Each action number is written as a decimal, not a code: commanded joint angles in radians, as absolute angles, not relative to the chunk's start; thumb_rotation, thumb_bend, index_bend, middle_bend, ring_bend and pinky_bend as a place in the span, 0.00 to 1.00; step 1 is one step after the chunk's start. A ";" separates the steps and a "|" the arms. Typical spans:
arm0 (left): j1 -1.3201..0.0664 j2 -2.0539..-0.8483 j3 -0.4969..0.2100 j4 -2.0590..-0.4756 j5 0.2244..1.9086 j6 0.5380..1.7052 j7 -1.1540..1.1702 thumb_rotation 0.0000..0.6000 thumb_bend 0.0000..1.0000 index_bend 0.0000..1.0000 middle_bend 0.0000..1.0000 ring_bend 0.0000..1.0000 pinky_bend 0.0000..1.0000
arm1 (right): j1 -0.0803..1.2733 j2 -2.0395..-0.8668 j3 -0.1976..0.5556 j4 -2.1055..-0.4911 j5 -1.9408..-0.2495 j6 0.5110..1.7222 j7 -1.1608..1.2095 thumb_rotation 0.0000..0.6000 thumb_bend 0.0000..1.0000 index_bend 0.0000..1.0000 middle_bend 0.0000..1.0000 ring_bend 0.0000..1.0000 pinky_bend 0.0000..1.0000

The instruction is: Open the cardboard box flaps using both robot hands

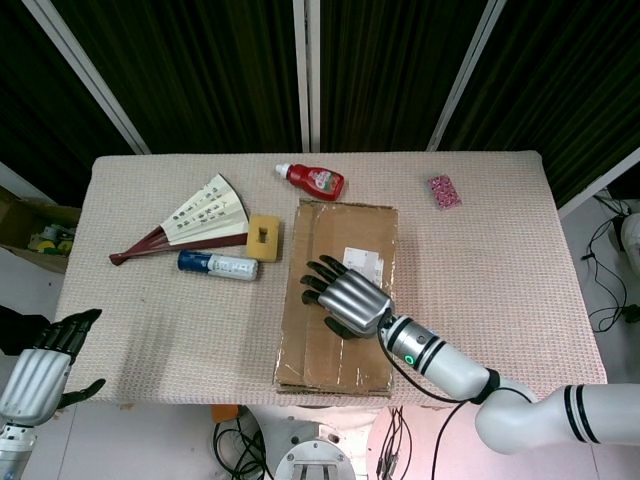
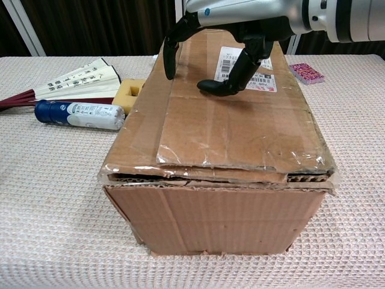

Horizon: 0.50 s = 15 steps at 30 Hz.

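The cardboard box (image 1: 340,297) stands toward the near edge of the table (image 1: 500,250), right of the middle, its top flaps not yet lifted. The right robot hand (image 1: 345,298) hovers over the lid with fingers (image 2: 170,51) spread and curled downward, holding nothing. The left robot hand (image 1: 40,362) waits off the near left corner, fingers apart and empty. To do this well, the right fingertips should probably hook under the overlapping flap's long edge (image 2: 174,84) rather than press its face, while the left robot hand comes in to steady the box.
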<state>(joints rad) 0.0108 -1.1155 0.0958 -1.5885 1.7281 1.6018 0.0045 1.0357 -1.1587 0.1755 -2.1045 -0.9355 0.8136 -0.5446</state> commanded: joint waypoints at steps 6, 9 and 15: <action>0.012 -1.105 0.095 -1.597 1.730 1.606 0.005 1.00 0.06 0.05 0.11 0.12 0.21 | 1.064 -1.166 0.168 -2.101 -0.911 0.822 -0.543 1.00 0.44 0.33 0.18 0.00 0.00; 0.015 -1.097 0.095 -1.604 1.732 1.614 0.008 1.00 0.06 0.05 0.11 0.12 0.21 | 1.076 -1.169 0.166 -2.098 -0.902 0.820 -0.541 1.00 0.44 0.35 0.18 0.00 0.00; 0.018 -1.092 0.095 -1.604 1.727 1.613 0.001 1.00 0.06 0.05 0.11 0.12 0.21 | 1.093 -1.162 0.153 -2.101 -0.882 0.830 -0.550 1.00 0.46 0.48 0.18 0.00 0.00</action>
<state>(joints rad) 0.0185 -1.0917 0.0947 -1.6048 1.7264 1.6140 0.0017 1.0913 -1.1634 0.1550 -2.0992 -0.8839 0.8273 -0.5485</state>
